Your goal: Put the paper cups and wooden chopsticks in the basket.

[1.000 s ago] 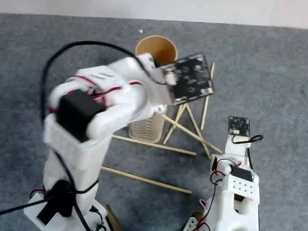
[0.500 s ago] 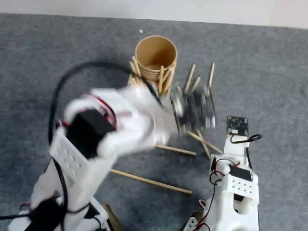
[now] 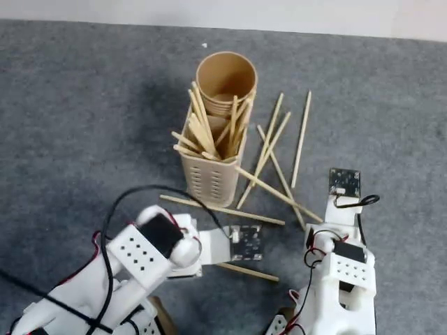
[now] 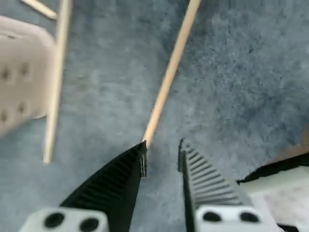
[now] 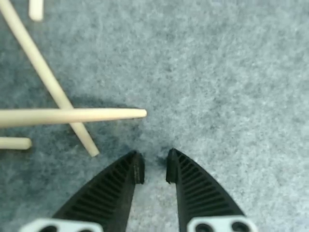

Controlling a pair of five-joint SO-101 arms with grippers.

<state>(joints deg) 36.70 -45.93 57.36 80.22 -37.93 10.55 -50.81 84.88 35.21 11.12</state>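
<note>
A cream slotted basket (image 3: pixel 209 180) stands mid-table with several wooden chopsticks (image 3: pixel 202 132) sticking out of it. A stack of brown paper cups (image 3: pixel 225 75) rises at its far end; whether it sits inside I cannot tell. Loose chopsticks (image 3: pixel 269 150) lie fanned on the carpet to the basket's right and in front of it (image 3: pixel 223 209). My left gripper (image 4: pixel 161 157) hangs low over the carpet, open by a narrow gap, with one chopstick's (image 4: pixel 169 77) end at one fingertip. Over bare carpet, my right gripper (image 5: pixel 153 166) is open a little, holding nothing, with chopstick ends (image 5: pixel 72 116) just ahead.
The left arm (image 3: pixel 150 255) is folded back at the front left, its wrist board (image 3: pixel 246 242) over a loose chopstick (image 3: pixel 255 273). At the front right stands the right arm (image 3: pixel 342 258). Grey carpet (image 3: pixel 84 125) covers the table; a pale strip (image 3: pixel 314 15) borders the far edge.
The left arm has pulled back from over the basket to the front of the table, uncovering the basket and its chopsticks. The right arm has not moved.
</note>
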